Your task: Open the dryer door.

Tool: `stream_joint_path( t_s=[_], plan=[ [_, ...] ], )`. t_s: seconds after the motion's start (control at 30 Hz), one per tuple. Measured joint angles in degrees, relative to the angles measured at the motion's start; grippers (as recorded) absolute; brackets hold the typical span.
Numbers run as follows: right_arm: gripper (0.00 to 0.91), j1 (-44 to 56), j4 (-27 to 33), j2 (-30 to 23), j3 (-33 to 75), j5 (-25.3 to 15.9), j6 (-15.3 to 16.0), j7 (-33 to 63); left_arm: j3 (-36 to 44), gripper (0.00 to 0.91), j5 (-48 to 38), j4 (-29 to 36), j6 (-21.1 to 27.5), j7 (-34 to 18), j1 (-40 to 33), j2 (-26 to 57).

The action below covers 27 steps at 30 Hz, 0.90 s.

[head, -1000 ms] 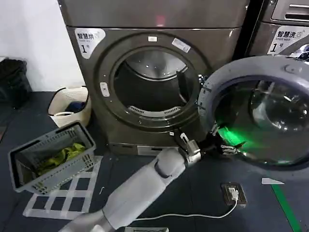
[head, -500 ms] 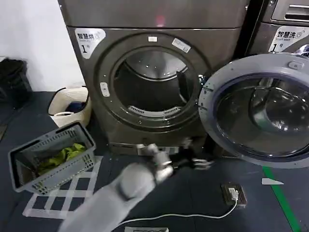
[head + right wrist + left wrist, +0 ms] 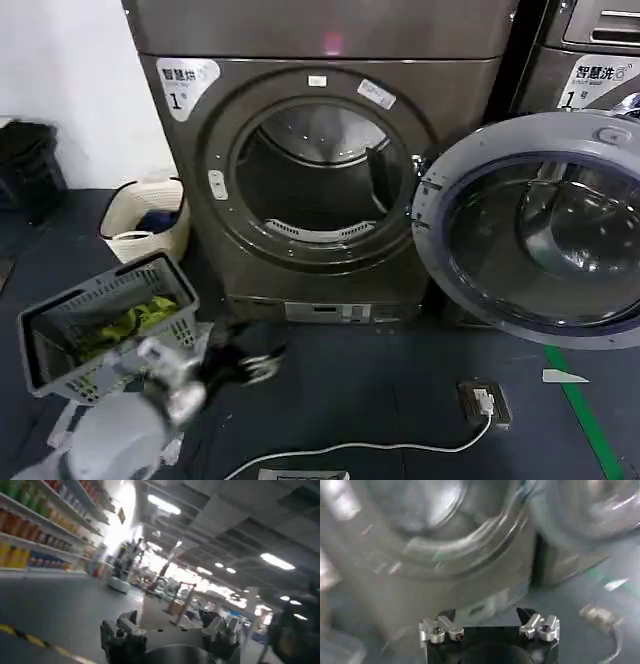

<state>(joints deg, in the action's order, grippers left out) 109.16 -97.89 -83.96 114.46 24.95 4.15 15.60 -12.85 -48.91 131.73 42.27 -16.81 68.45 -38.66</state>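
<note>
From my head camera the scene reads evenly lit, light falling from overhead. The dryer door [image 3: 535, 235] carries soft reflections across its glass, and a small pink glare sits on the dryer [image 3: 320, 150] top panel. The left gripper [image 3: 245, 358] and its arm smear with motion blur low on the floor. My left wrist view is streaked and soft throughout. My right wrist view is blurred too, with ceiling lights [image 3: 165, 505] blooming bright.
</note>
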Motion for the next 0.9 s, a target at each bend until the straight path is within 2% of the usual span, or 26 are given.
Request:
stream_joint_path(
  t_s=[0.1, 0.2, 0.4, 0.63, 0.9],
  plan=[
    [0.907, -0.5, 0.0, 0.5, -1.6, 0.2, -0.8, -0.9, -4.6, 0.907, -9.6, 0.1, 0.0, -8.7, 2.9, 2.6],
    [0.907, -0.4, 0.6, 0.8, -2.8, 0.2, -2.2, -1.8, -7.4, 0.907, -17.6, -1.0, 0.0, -14.6, 4.0, 4.6],
    [0.907, -0.3, -0.1, 0.2, -4.6, 0.1, -3.0, -2.3, -7.9, 0.907, -31.7, -4.3, 0.0, -26.3, 0.0, 6.0],
    [0.907, -0.4, -0.6, -0.6, -6.1, -0.2, -3.2, -2.6, -3.4, 0.907, -42.0, -10.7, -0.1, -27.8, -14.7, 9.8],
    [0.907, -0.8, -0.1, -1.2, -7.4, -1.4, -4.4, -2.8, 9.6, 0.907, -41.4, -26.7, -0.1, -28.0, -31.9, 14.9]
  ],
)
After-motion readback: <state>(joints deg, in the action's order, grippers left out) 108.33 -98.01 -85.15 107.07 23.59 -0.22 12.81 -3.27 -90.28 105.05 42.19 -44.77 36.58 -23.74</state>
